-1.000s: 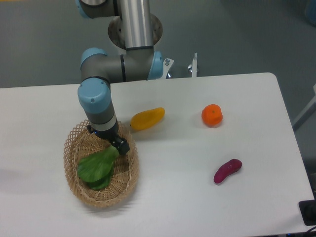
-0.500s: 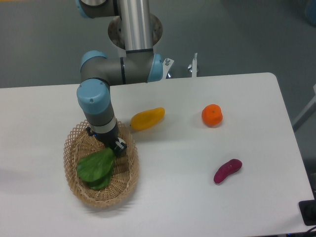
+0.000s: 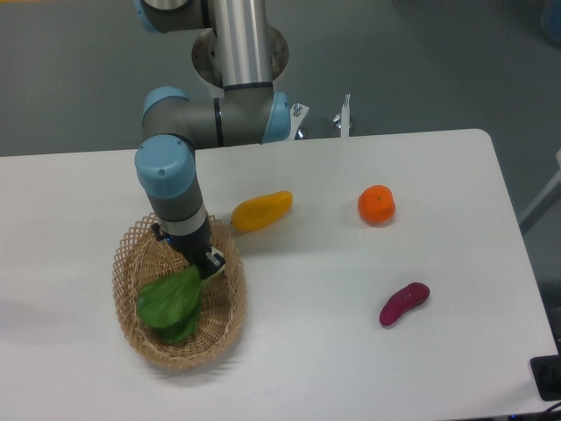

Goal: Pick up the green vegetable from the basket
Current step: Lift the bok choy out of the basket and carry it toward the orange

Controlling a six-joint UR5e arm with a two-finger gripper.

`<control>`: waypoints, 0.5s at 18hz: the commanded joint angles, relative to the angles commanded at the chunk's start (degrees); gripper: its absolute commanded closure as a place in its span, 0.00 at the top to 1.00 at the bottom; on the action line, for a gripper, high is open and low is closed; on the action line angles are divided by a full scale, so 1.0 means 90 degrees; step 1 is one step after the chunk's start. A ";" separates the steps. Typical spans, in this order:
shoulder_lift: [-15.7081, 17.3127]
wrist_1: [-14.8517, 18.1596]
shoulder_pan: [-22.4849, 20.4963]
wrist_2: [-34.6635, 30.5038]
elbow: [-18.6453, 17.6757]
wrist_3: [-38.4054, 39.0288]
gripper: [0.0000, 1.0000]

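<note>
Gripper (image 3: 209,262) is clamped on the stalk end of the green vegetable (image 3: 171,301), jaws closed around it just at the top right of the leaves. The leaves hang low inside the basket (image 3: 131,338); can't tell if they're clear of the weave or resting on it. Reads as grasp done, lift stage. Next move needs a straight vertical pull until the leaves clear the lattice rim, slow, since limp leaves can snag. Arm pose: wrist pointing steeply down into the basket's upper right, forearm reaching in from the base at the table's (image 3: 351,351) far edge.
</note>
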State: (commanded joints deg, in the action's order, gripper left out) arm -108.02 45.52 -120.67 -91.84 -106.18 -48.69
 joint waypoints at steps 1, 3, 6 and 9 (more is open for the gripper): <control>0.0059 -0.0009 -0.0068 0.0000 0.0039 -0.0010 0.32; 0.0214 0.0020 -0.0282 0.0039 0.0214 -0.0107 0.32; 0.0401 0.0156 -0.0633 0.0068 0.0410 -0.0458 0.32; 0.0567 0.0439 -0.1083 0.0117 0.0528 -0.0916 0.32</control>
State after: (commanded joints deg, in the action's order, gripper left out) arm -102.92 49.48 -130.42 -90.79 -101.43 -56.94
